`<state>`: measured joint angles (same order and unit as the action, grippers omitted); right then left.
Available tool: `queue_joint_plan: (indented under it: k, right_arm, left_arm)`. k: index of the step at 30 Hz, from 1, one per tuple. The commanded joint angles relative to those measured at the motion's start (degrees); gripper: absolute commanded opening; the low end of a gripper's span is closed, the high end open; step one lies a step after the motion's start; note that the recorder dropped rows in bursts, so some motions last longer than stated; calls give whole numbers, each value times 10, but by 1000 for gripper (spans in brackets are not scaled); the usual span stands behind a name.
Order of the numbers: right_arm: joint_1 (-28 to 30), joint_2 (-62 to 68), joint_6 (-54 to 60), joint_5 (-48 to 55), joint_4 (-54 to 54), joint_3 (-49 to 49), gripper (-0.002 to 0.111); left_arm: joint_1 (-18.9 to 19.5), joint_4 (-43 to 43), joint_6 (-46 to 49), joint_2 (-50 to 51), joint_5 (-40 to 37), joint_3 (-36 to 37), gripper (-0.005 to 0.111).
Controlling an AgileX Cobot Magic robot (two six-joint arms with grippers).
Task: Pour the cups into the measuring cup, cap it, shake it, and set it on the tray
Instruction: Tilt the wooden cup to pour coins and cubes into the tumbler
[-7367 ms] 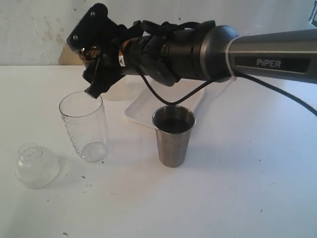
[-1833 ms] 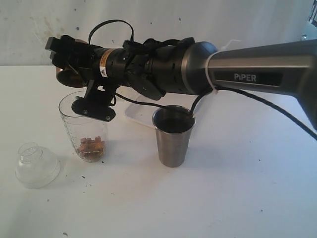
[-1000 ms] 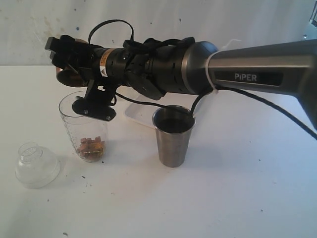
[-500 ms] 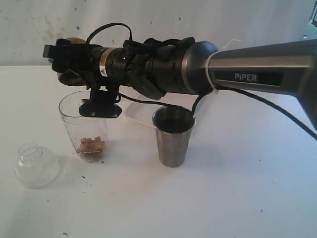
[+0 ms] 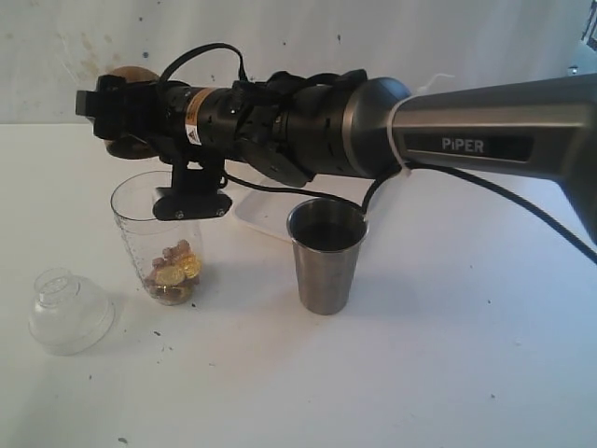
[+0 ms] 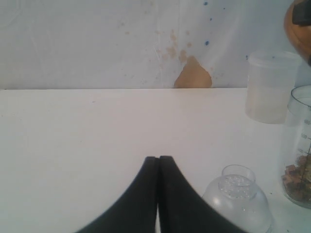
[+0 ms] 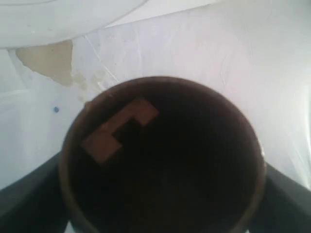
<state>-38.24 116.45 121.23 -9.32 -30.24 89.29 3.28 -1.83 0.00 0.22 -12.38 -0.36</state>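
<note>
My right gripper (image 5: 110,110) reaches across to the left and is shut on the brown wooden cup (image 5: 131,74), which lies on its side above the measuring cup (image 5: 157,233). Brown and golden bits (image 5: 173,275) lie at the bottom of that clear cylinder. In the right wrist view I look into the wooden cup (image 7: 163,160), with one brown piece (image 7: 119,128) clinging to its inner wall and a finger (image 7: 29,194) on either side. The steel tumbler (image 5: 326,257) stands upright to the right. The white tray (image 5: 266,210) lies behind it, mostly hidden. My left gripper (image 6: 158,160) is shut and empty.
The clear domed cap (image 5: 70,311) sits on the table left of the measuring cup, just beside my left gripper. A frosted plastic cup (image 6: 267,87) stands near the back wall. The right arm's thick black body spans the scene above the tray and tumbler.
The right wrist has rolled further, turning the wooden cup more, and golden pieces have dropped onto the brown bits in the measuring cup. The left gripper has not moved.
</note>
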Motion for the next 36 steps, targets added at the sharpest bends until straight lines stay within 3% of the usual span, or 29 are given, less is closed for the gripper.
queue_joint_plan:
  k: [1, 11, 14, 18, 33, 36]
  right_arm:
    - [0, -9, 10, -6, -19, 3, 0]
    - [-6, -11, 10, -26, -82, -1, 0]
    - [-2, -1, 10, 10, -85, -1, 0]
    - [-4, -3, 10, 9, -148, -13, 0]
    - [-8, -3, -1, -11, -144, -14, 0]
    - [-6, -3, -12, -11, -103, -14, 0]
  left_arm:
    - [0, 1, 0, -2, 7, 4, 0]
    - [0, 1, 0, -2, 7, 4, 0]
    - [0, 1, 0, -2, 7, 4, 0]
    - [0, 1, 0, -2, 7, 4, 0]
    - [0, 1, 0, -2, 7, 4, 0]
    - [0, 1, 0, -2, 7, 4, 0]
